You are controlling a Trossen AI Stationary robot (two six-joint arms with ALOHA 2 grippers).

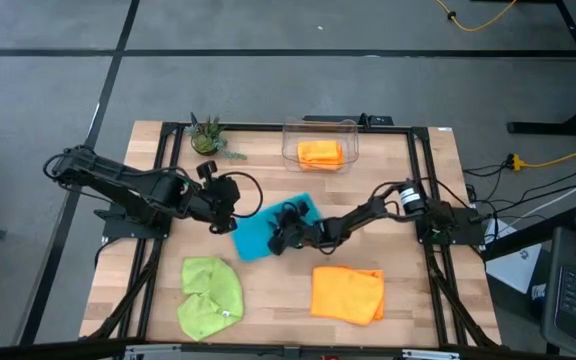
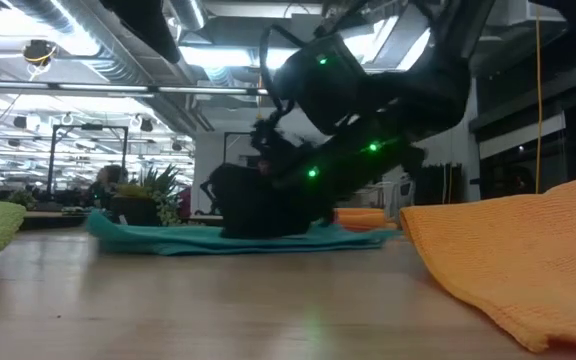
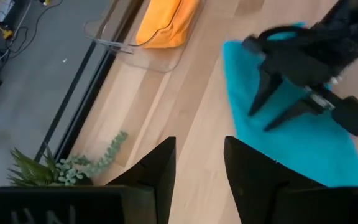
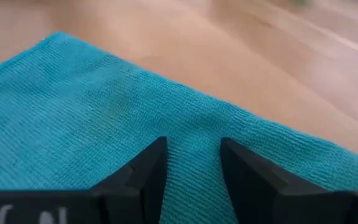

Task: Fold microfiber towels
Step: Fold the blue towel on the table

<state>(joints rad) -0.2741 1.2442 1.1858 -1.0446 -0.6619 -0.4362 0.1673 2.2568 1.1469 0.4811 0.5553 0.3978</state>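
A teal towel (image 1: 258,235) lies flat on the table's middle. My right gripper (image 4: 192,142) is open and low on it, near one of its edges; the left wrist view shows its fingers (image 3: 272,102) standing on the cloth. My left gripper (image 3: 197,142) is open and holds nothing. It hangs above the table just left of the teal towel (image 3: 278,143). A lime green towel (image 1: 211,293) lies crumpled near the front left. An orange towel (image 1: 348,293) lies at the front right. Another orange towel (image 1: 320,152) lies in the clear bin. My right gripper comes slanting down from the table's right, and its open fingertips rest on the teal towel's top face (image 4: 191,118), close to an edge. No cloth is pinched between them. The towel lies flat on the table.
The clear plastic bin (image 1: 346,135) stands at the far middle, and a small potted plant (image 1: 206,135) at the far left. A black frame (image 1: 158,190) runs round the tabletop. Bare wood shows between the teal towel and the two front towels.
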